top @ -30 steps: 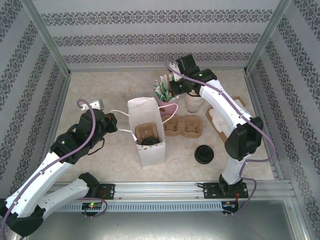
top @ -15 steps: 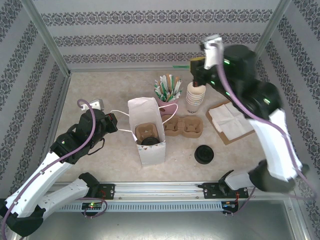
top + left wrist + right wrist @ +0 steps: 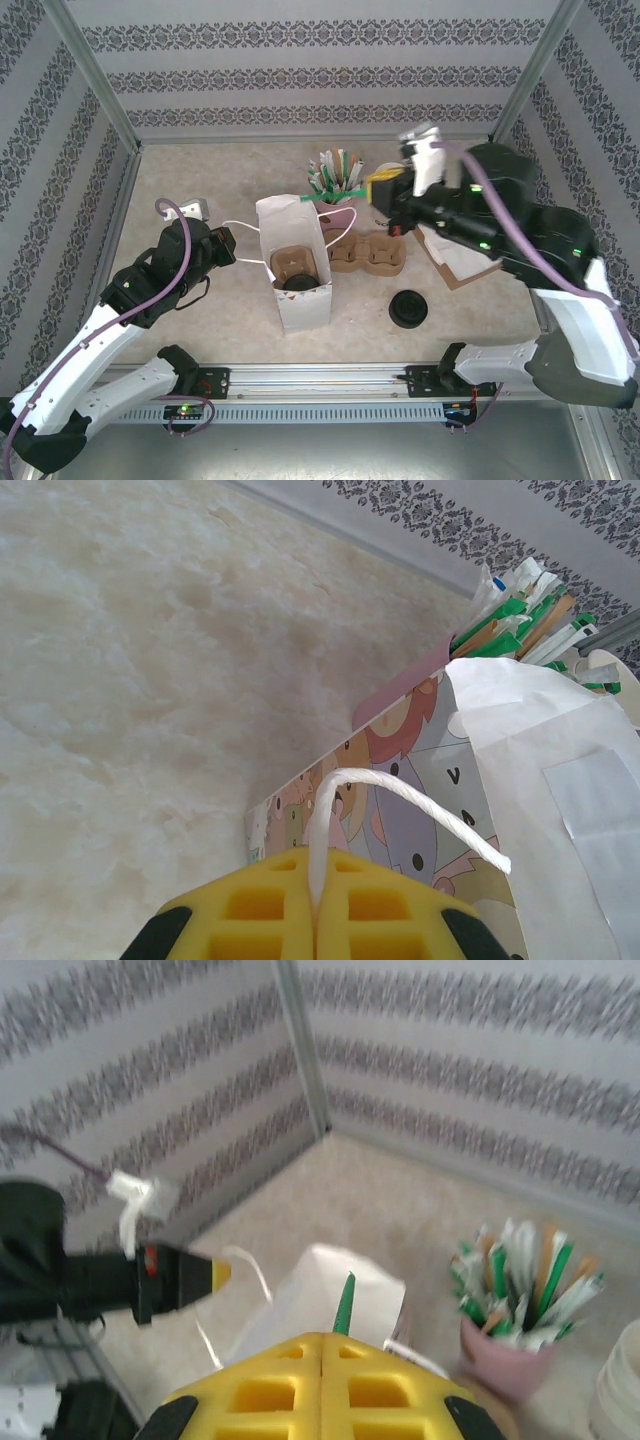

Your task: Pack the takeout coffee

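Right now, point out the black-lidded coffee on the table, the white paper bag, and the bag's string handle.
black-lidded coffee (image 3: 408, 308): top external view, centre of its lid.
white paper bag (image 3: 287, 225): top external view, its tall upper panel.
string handle (image 3: 322, 830): left wrist view, the upright stretch of cord.

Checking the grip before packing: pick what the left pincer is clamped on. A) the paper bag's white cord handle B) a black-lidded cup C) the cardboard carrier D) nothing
A: the left wrist view shows the white cord handle of the paper bag pinched in the shut left pincer.
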Robot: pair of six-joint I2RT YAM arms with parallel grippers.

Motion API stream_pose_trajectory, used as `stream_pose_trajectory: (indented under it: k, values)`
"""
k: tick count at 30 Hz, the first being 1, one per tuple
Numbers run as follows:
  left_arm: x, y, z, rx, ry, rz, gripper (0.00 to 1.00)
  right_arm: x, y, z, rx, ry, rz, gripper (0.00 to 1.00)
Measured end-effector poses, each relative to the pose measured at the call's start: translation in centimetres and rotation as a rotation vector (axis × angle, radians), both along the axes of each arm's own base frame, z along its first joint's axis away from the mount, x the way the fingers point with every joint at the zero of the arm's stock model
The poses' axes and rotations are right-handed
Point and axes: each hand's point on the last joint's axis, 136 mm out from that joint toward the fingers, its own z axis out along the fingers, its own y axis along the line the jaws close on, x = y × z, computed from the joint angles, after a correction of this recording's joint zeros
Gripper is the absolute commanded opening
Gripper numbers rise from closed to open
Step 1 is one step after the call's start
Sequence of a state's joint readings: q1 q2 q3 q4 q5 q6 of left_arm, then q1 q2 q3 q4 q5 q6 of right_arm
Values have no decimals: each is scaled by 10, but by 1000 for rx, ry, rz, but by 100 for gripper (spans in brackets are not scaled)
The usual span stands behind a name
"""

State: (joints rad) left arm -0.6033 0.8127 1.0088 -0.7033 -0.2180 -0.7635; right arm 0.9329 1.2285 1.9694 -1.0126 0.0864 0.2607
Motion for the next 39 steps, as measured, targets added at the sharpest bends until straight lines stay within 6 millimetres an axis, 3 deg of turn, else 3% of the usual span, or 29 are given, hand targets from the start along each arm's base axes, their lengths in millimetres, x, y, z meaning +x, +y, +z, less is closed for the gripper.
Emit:
stream_pose_trajectory:
  k: [3, 7, 8, 11, 12, 16, 19, 21, 23, 26, 29, 31, 33, 36, 39]
  values:
    - [0, 0, 0, 0, 0, 0, 0, 3, 18, -40, -96, 79, 25, 0]
    - [0, 0, 0, 0, 0, 0, 0, 6, 41, -68, -165, 140, 52, 0]
    - [0, 0, 0, 0, 0, 0, 0, 7, 48, -74, -178, 151, 59, 5]
    - [0, 0, 0, 0, 0, 0, 0, 15, 69, -96, -234, 183, 65, 53]
    - [0, 0, 0, 0, 0, 0, 0, 20, 76, -104, -260, 190, 59, 59]
    - [0, 0, 0, -1, -1, 0, 0, 38, 90, -128, -346, 187, 8, 67]
    - [-1, 1, 1, -3, -4, 1, 0, 46, 78, -122, -346, 138, -56, 67]
    - [-1, 1, 2, -5, -8, 1, 0, 46, 61, -109, -312, 89, -106, 65]
    - [-2, 1, 3, -7, -10, 0, 0, 45, 27, -91, -252, 35, -184, 63]
    - [-2, 2, 4, -9, -13, 0, 0, 55, -49, -69, -146, -6, -386, 60]
    - [-3, 2, 2, -8, -11, 0, 0, 68, -140, -74, -84, -1, -673, 58]
    - [-3, 2, 0, -7, -8, 0, 0, 73, -187, -96, -87, 50, -828, 58]
    - [-3, 2, -1, -6, -4, -3, 0, 84, -222, -134, -90, 157, -943, 58]
    - [-4, 1, -2, -8, -2, -7, 0, 103, -255, -204, -92, 381, -1023, 59]
    - [-4, 0, -4, -8, 1, -11, 0, 119, -266, -277, -125, 597, -1021, 59]
